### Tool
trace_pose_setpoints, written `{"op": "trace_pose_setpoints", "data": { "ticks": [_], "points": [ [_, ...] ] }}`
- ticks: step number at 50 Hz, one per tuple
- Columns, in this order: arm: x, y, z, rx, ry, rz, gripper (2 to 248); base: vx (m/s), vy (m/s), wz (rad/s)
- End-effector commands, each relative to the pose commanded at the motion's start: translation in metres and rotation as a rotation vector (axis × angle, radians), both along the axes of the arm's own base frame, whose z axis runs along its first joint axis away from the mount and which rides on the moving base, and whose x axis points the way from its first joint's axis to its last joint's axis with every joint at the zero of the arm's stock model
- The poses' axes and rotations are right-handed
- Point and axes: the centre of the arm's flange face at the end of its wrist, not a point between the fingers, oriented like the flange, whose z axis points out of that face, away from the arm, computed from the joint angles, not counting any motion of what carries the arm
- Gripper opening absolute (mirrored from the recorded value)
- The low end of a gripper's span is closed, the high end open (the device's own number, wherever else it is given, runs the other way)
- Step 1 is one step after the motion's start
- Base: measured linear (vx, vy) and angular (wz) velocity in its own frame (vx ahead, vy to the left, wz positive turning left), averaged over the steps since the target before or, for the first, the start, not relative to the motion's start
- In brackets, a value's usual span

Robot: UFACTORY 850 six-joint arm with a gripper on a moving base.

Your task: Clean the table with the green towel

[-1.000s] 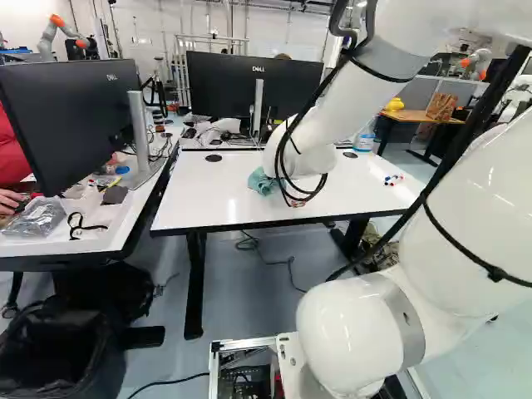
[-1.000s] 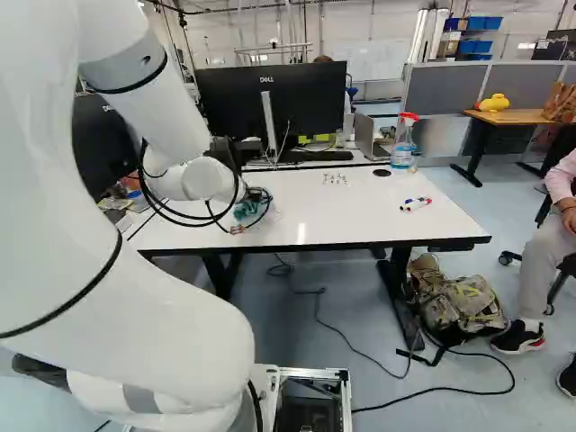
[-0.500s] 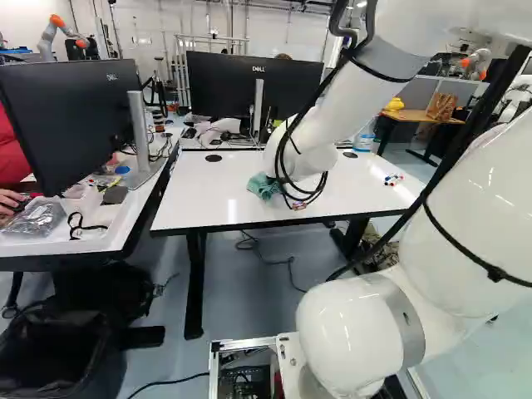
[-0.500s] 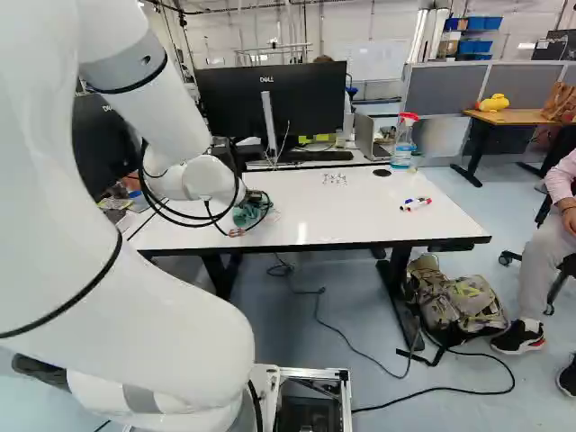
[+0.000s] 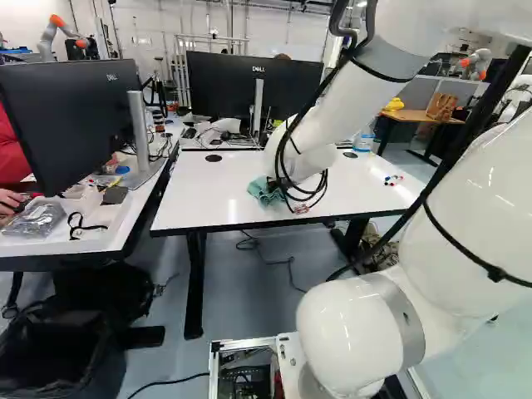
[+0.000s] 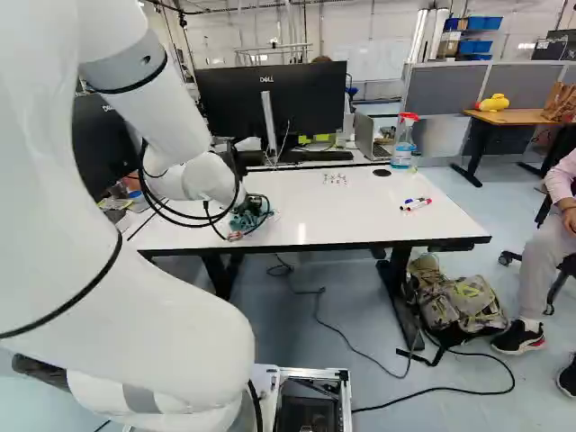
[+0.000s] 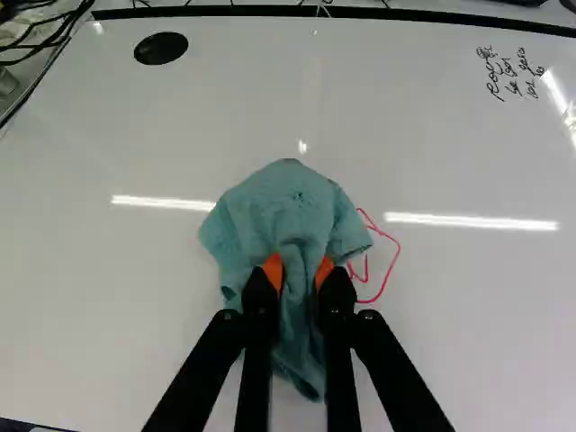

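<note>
Pinching green towel (image 7: pixel 288 202) in end effector (image 6: pixel 254 206), red scribble (image 7: pixel 392 265) partly hidden beneath

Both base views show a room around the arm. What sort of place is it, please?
Probably a robotics lab: another robot stands at the far left of the left base view, a large monitor sits behind the table, and grey partitions divide the room.
</note>
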Motion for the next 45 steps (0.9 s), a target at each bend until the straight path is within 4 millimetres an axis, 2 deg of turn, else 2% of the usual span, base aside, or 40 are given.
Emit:
{"op": "trace_pose_setpoints", "data": {
  "ticks": [13, 45],
  "points": [
    [-0.0036, -0.0004, -0.003, -0.005, 0.052, 0.0, 58, 0.0, 0.0, 0.0],
    [-0.0036, -0.0009, -0.003, -0.005, 0.052, -0.001, 58, 0.0, 0.0, 0.0]
  ]
}}
